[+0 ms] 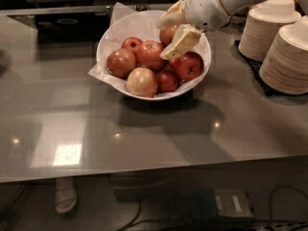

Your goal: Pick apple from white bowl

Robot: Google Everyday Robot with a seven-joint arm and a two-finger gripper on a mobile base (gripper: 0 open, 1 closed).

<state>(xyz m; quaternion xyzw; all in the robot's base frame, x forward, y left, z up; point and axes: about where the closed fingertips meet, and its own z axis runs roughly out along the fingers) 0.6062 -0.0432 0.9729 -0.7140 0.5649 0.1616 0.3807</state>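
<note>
A: Where's the apple (166, 34); which way does it point?

B: One o'clock in the white bowl (111, 40); round, no long axis, stem hidden; the tool (174, 31) straddles it, fingers (182, 40) spread, one on either side.

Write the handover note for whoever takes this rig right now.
Gripper: low over the rear right of the white bowl, at the apple; grip not confirmed from this view.
Apple: in the bowl at the back, among the other apples.
Done: approach to the apple.
Left: secure the grasp, lift it clear of the bowl.
Paper bowl stacks stand close on the right; mind them when lifting.
</note>
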